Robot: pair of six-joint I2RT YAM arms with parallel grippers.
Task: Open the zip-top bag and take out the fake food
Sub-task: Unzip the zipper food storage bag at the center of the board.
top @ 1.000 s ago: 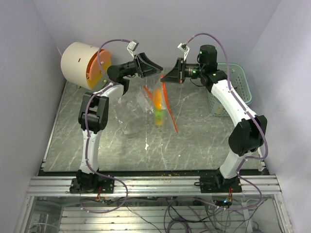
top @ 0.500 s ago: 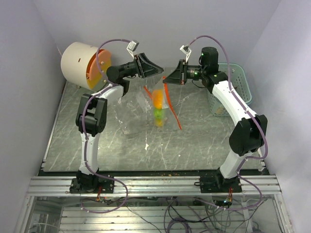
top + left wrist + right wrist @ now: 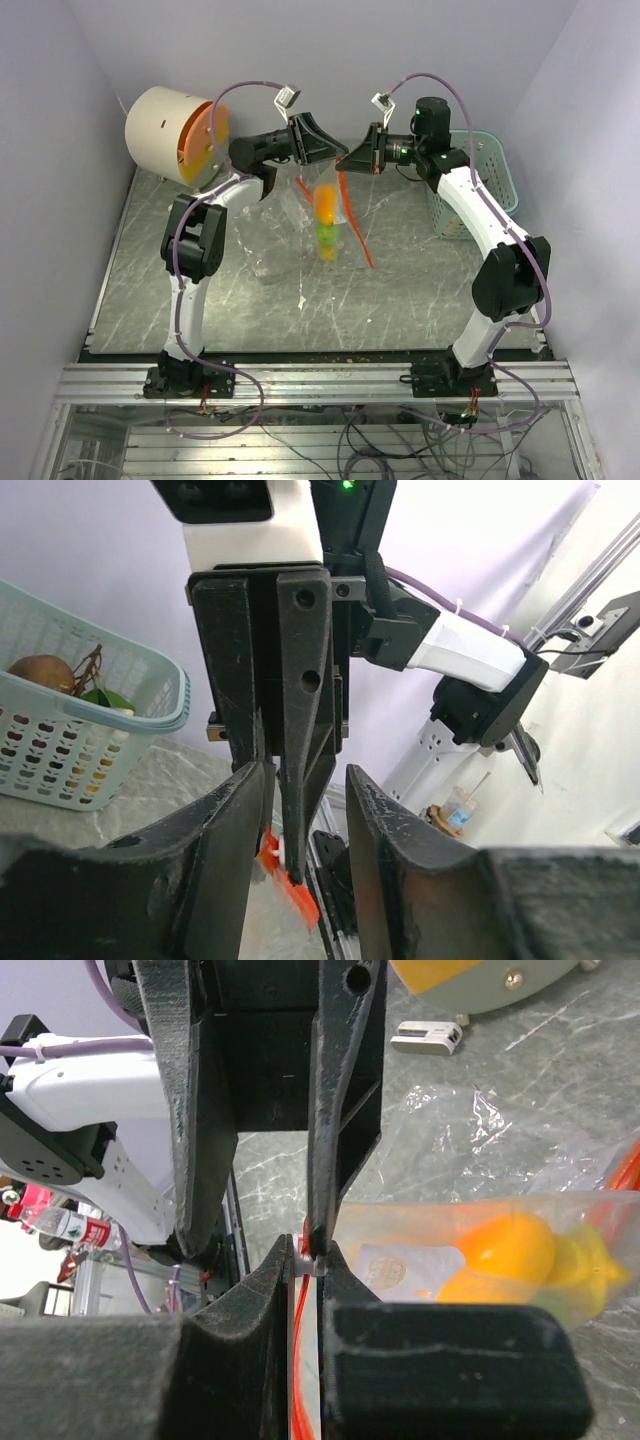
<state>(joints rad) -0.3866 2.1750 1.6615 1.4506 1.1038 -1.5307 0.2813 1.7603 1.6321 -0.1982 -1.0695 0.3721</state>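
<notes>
Two sides at work, only one gripping.
Right fingers (image 3: 430, 1370) are clamped on the red-orange zip strip (image 3: 292, 885) of the clear crinkly plastic zip-top bag (image 3: 400, 1260), which hangs far centre. Left fingers (image 3: 220, 860) stand apart, straddling that pinch. Orange and green toy fake food (image 3: 325, 205) hangs inside, above the grey marbled bench (image 3: 180, 290). Should the left close on both lips together, pulling would likely tug the bag loose, not open it.

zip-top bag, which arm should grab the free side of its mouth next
Likely left: the left fingers stand open around the red zip strip, while the right fingers are shut on the zip-top bag, holding it up.
</notes>
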